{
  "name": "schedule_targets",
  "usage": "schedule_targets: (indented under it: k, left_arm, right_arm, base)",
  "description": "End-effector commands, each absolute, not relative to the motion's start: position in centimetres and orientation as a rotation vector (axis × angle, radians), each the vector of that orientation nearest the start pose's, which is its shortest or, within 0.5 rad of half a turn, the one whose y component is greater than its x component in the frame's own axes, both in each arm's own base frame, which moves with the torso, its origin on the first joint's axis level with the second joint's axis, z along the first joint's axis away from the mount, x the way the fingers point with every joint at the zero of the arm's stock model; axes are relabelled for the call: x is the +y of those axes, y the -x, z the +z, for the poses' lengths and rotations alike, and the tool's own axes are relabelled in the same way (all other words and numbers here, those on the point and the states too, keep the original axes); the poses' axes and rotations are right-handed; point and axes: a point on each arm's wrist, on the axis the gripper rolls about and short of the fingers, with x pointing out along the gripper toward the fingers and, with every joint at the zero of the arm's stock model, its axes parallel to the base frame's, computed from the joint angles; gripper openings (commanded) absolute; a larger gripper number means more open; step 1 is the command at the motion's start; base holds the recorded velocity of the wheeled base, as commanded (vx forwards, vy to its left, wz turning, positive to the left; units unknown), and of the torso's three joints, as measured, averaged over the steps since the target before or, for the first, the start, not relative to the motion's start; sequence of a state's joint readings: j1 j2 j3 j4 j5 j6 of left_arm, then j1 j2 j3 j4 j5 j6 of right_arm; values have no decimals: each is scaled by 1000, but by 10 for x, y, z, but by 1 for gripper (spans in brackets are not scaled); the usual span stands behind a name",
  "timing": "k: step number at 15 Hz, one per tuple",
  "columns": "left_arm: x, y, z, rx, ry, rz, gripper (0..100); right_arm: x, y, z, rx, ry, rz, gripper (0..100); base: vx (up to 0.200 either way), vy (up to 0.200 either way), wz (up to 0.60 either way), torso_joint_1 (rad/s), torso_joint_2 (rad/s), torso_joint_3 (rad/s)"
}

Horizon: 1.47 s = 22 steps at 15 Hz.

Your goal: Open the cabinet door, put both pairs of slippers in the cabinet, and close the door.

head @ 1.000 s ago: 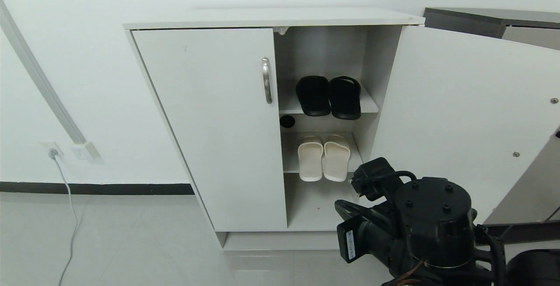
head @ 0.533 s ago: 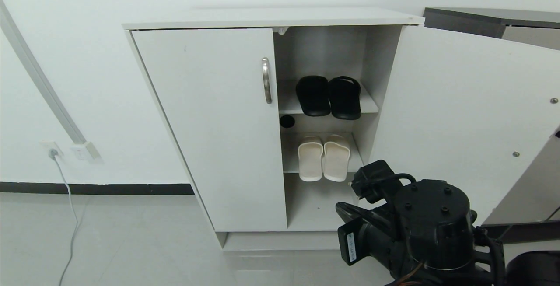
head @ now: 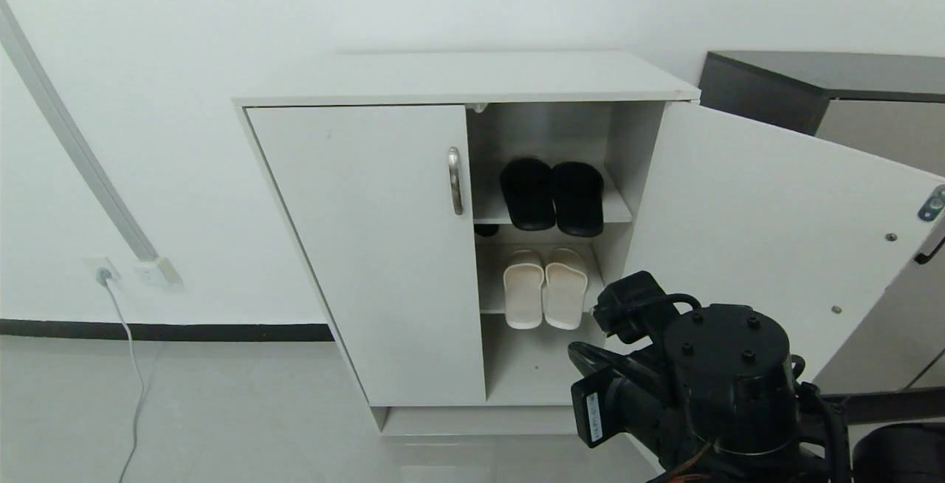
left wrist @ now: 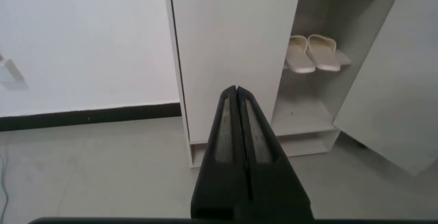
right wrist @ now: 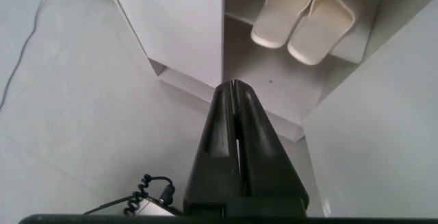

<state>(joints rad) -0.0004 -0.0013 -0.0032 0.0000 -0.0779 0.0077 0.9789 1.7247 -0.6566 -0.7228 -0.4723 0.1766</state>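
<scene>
Against the white wall (head: 148, 62), a white two-door cabinet (head: 465, 77) stands with its right door (head: 768, 232) swung wide, its left door (head: 369, 247) shut. Inside, a pair of black slippers (head: 551, 196) sits on the upper shelf (head: 622, 214), a pair of cream slippers (head: 545, 287) on the shelf below (head: 490, 298). Left hand (left wrist: 236, 92) and right hand (right wrist: 235, 85), both pressed together, face it.

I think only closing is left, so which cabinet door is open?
The right door, swung wide outward. The left door, the one with the metal handle, sits shut.
</scene>
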Motion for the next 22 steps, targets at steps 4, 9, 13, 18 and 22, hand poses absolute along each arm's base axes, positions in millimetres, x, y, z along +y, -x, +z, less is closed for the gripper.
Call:
schedule_targets:
  k: [4,9,13,18,22]
  left_arm:
    - [-2,23,76,-3,-8,-78,0]
    - [-2,23,76,-3,-8,-78,0]
    - [-2,23,76,-3,-8,-77,0]
    - [-2,23,76,-3,-8,-78,0]
    - [-2,23,76,-3,-8,-77,0]
  right_arm:
    - [236,-170,145,306,62,476,0]
    - [236,-170,145,305,67,477,0]
    - [236,-171,145,305,66,476,0]
    - [235,-171,145,304,68,476,0]
    - [236,-170,145,306,68,477,0]
  base:
    - [0,0,0,111,-465,-349]
    - [0,0,0,148,-472,-326]
    - [0,0,0,185,-497,-316]
    - [0,0,0,207,-522,-311]
    - [0,0,0,246,-557,-326]
